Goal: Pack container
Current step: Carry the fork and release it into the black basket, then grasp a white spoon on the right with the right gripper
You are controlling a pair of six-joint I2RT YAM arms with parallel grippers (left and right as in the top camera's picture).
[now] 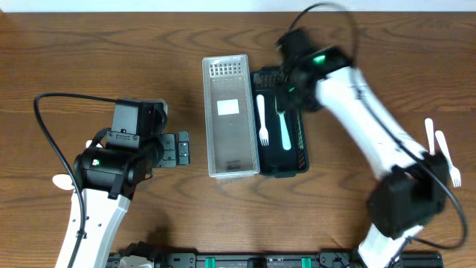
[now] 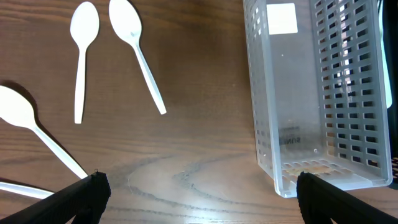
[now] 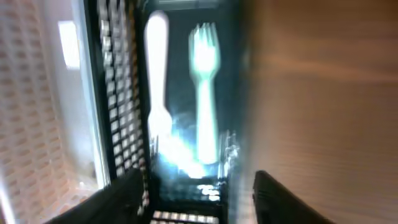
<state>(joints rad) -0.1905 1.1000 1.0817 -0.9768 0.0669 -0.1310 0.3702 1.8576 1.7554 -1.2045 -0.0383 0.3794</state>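
Black container point(image 1: 300, 152) sits at the centre of the overhead frame, flush against the right side of the clear container point(image 1: 232, 145), and a white fork and a pale turquoise one already lie in it. My right pincer point(image 3: 202, 186) hangs over its upper end with the fingers apart and nothing between them. The wrist view is smeared, so I cannot judge how close the tips are to the slotted walls. That is my main worry: a fingertip could catch the black rim and drag the container, and since the two seem to touch, the clear one would be shoved too. It could also flick a packed fork out. My left pincer point(image 2: 199, 199) is also spread and empty, high over the table point(image 1: 111, 45) beside the clear container's long wall. A careless low swing toward the right of that view would clip that wall. The spoons point(image 2: 81, 56) point(image 2: 138, 53) point(image 2: 37, 134) in the upper left of its view lie flat and thin, so a pinch may skid off them or scrape the wood. Free room is the bare wood between spoons and clear container, and the stretch right of the black container out to the loose forks point(image 1: 440, 149) at the right edge.
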